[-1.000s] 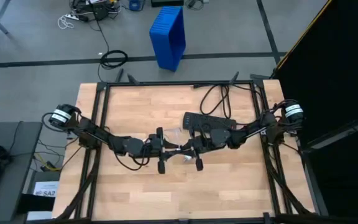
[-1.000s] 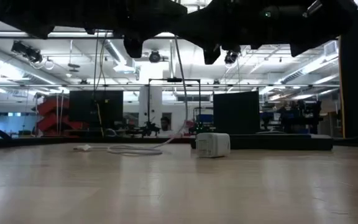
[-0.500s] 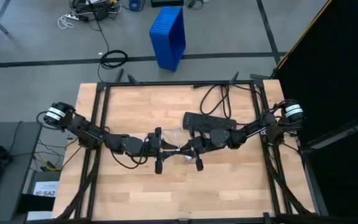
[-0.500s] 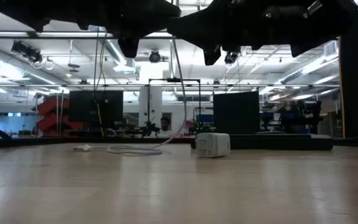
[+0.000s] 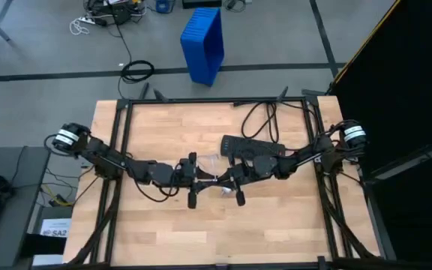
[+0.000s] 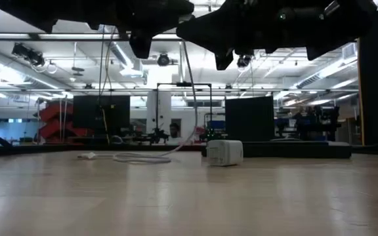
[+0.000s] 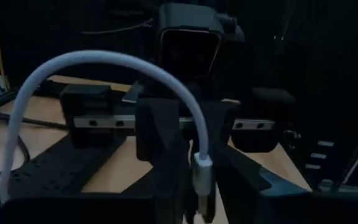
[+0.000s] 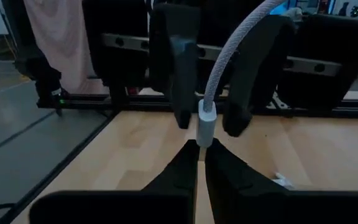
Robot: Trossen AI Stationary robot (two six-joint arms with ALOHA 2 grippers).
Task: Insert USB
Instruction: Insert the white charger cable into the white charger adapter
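Two pincers meet mid-counter [image 5: 156, 232]. Right pincer [image 8: 201, 163] clenched on the USB [image 8: 205, 122] plug, its long axis upright close to left pincer [image 7: 194, 186], which grasps the cable's other plug. White charger block [image 6: 224, 153] lies near below.

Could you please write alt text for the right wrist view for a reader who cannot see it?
The right pincer, shut, holds the plug of the white USB cable, which arcs upward. The left pincer faces it closely above the wooden table.
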